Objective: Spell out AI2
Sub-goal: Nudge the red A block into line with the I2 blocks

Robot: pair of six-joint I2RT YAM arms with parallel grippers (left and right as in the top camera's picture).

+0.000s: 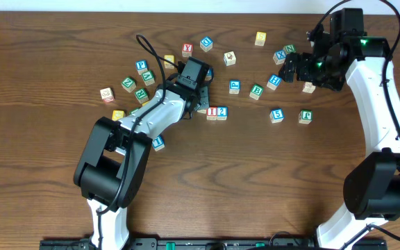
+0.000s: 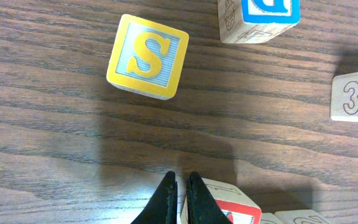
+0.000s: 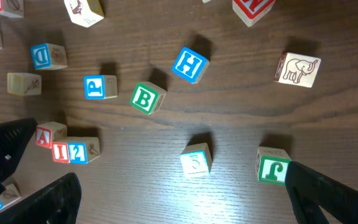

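Note:
A red "I" block (image 1: 212, 112) and a blue "2" block (image 1: 222, 112) stand side by side in the middle of the table; they also show in the right wrist view (image 3: 61, 151) (image 3: 78, 151). A red "A" block (image 3: 45, 134) sits tilted at the I's upper left. My left gripper (image 1: 200, 99) is down at the table. In the left wrist view its fingers (image 2: 180, 182) are shut with nothing between them, right against the side of a red-faced block (image 2: 232, 205). My right gripper (image 1: 304, 67) is raised at the far right, open and empty (image 3: 180, 186).
Loose letter blocks lie all around: a yellow "S" (image 2: 146, 56), a "3" face (image 2: 355, 96), a blue "H" (image 3: 189, 64), a green "B" (image 3: 146, 98), a green "J" (image 3: 272, 168), a cluster at the left (image 1: 137, 80).

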